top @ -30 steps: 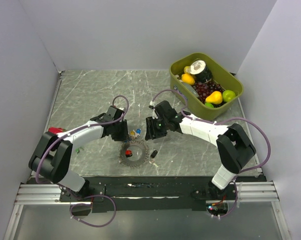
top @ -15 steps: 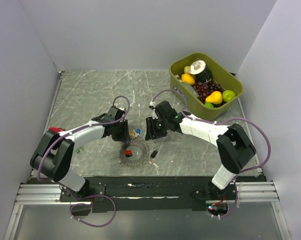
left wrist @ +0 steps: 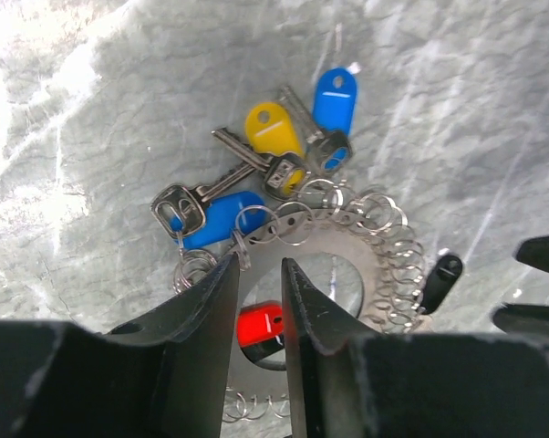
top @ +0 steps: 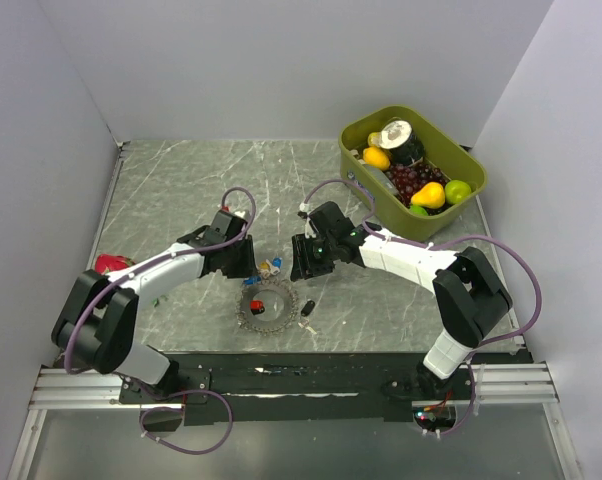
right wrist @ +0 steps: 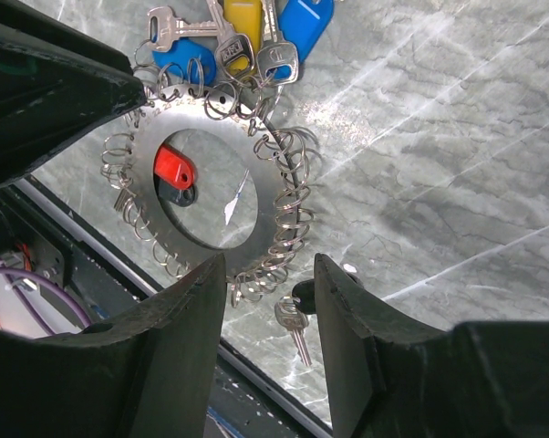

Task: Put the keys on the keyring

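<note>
Down by the near edge of the table [top: 181,190], pretty much centred between the two arms, the keyring [top: 266,310] is lying flat, with loads of little split rings round its rim. At its 12 o'clock there's a bunch of keys [left wrist: 273,137] crowded against the rim: two blue heads, one yellow. The red key [left wrist: 259,325] lies inside the hole of the ring with something black tucked under it. A black key [top: 307,308] is off on its own at the ring's 3 o'clock, just beside the rim. The left jaws hover at the ring's 11 o'clock, only a narrow slit apart with nothing pinched, and the red head shows through the gap. The right jaws hang over the 1 o'clock side, a bit wider apart, also holding nothing. A green bin [top: 456,210] of fruit sits way off at the table's 2 o'clock
</note>
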